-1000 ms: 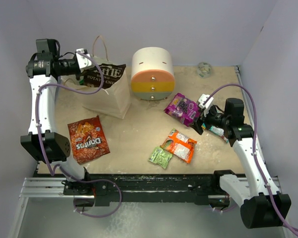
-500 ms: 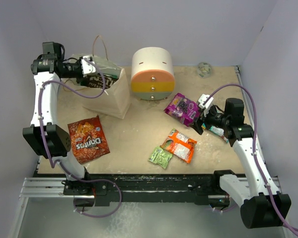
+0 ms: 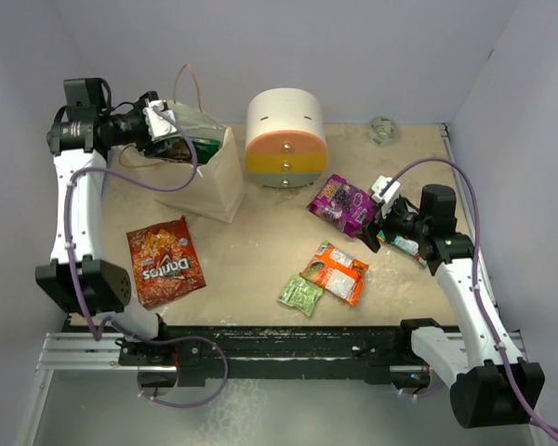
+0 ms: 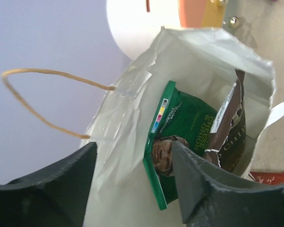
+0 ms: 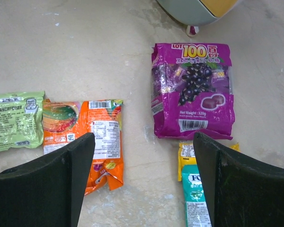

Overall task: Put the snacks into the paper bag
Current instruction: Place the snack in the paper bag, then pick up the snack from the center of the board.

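At the far left corner of the table (image 3: 251, 246), the left gripper (image 3: 161, 125) hangs over the mouth of the paper bag (image 3: 209, 181). Its fingers stand well apart with nothing between them. The left wrist view looks at a slant into the bag. A green packet (image 4: 180, 127) leans against the inner wall, and a brown chip bag (image 4: 234, 127) stands just beside it on the right. One tan loop handle (image 4: 42, 94) arches off the rim.

In front of the bag, near the left arm, a red-orange Doritos packet (image 3: 165, 260) lies flat on the table, close to the bag. Right of the bag stands a round white container (image 3: 285, 137) with pastel drawers.

Toward the middle, a small lime-green packet (image 3: 300, 295) lies touching an orange packet (image 3: 337, 271). Beyond them a purple grape-candy packet (image 3: 342, 204) lies flat near the container.

On the right, the right gripper (image 3: 383, 221) hovers just beside the purple packet, fingers spread wide and gripping nothing. In the right wrist view, a small yellow packet (image 5: 189, 150) and a teal packet (image 5: 196, 198) lie below it.
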You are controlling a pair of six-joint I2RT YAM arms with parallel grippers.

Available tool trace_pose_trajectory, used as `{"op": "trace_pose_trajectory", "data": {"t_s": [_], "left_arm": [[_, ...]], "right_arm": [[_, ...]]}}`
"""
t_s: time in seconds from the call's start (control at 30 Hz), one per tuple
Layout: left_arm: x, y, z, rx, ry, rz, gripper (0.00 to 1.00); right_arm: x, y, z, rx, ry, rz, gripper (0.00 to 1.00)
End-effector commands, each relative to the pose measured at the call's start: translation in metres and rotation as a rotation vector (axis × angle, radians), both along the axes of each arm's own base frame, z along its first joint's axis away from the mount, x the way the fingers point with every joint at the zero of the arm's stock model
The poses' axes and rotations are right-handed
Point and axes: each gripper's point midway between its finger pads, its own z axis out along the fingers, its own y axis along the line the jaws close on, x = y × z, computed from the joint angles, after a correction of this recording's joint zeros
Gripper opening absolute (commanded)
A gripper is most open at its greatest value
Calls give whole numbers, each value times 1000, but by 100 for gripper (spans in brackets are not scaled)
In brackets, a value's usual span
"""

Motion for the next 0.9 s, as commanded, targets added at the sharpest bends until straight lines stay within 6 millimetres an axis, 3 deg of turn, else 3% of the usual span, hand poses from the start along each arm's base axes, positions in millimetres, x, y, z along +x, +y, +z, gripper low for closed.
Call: {"op": "trace_pose_trajectory", "data": {"t_s": [0.0,0.13,0.27,0.33,0.53,0.73,0.87], "left_arm": [[-25,-4,69,-76,-191,69,74],[-41,0,87,-126,-216,154,88],[-55,6,99,-223,-149,275,93],[-65,7,98,-260,-95,323,94],[-99,11,73,-328,59,452,96],[-137,9,29,-317,178,501,99],[-158,6,1,-298,211,492,99]], "right_arm": [[14,-8,5,-4,-31,-69,87],[21,-17,5,-31,-28,-126,87],[35,-35,3,-87,-5,-230,86],[31,-38,-7,-115,62,-230,86],[26,-55,-31,-256,141,-227,85],[-12,-34,-56,-256,274,-9,87],[-24,-15,-71,-255,320,86,84]]}}
